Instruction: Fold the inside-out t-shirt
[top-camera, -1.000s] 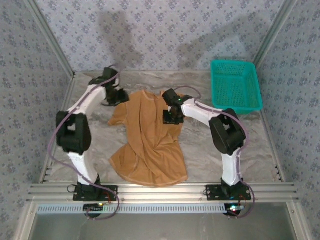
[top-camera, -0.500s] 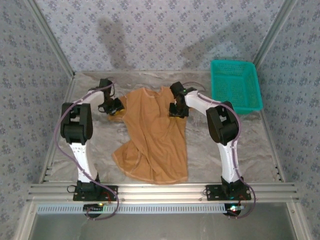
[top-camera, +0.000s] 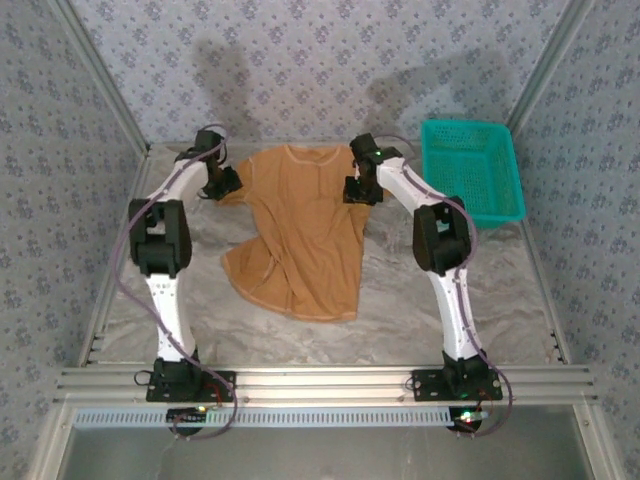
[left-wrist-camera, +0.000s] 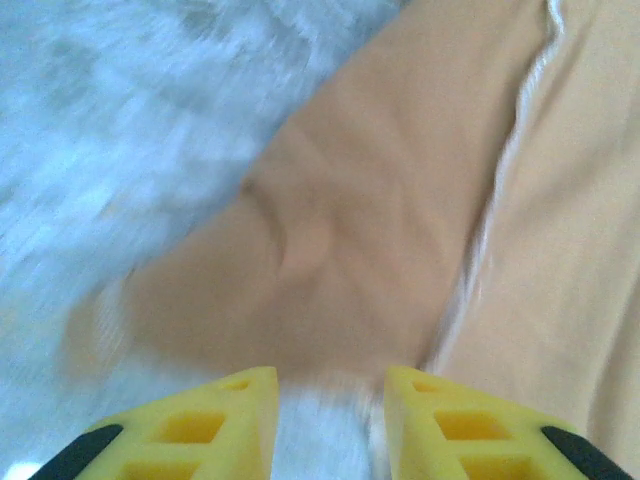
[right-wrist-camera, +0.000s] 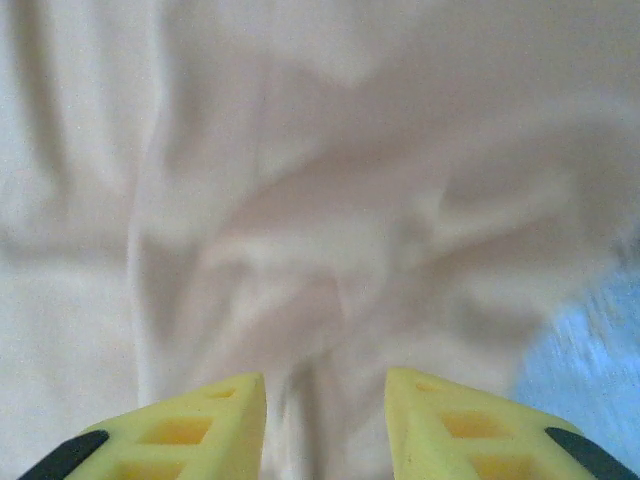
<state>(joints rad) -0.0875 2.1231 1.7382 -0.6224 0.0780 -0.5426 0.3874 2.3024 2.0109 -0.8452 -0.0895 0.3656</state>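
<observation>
The inside-out t-shirt (top-camera: 300, 235), caramel-brown and short-sleeved, is laid on the marbled tabletop (top-camera: 460, 290). Its collar is turned toward 12 o'clock, and its wrinkled hem is skewed toward 7 o'clock. The teal mesh basket (top-camera: 476, 216) is stood at 2 o'clock, apart from the shirt, its mesh floor in plain sight. Since a second ago the shirt has been drawn toward 12 o'clock and stretched flatter. The left jaws are set partway apart at the 10 o'clock sleeve. The right jaws are set partway apart over a fold at the 1 o'clock sleeve. Whether either has hold of the cloth cannot be told.
</observation>
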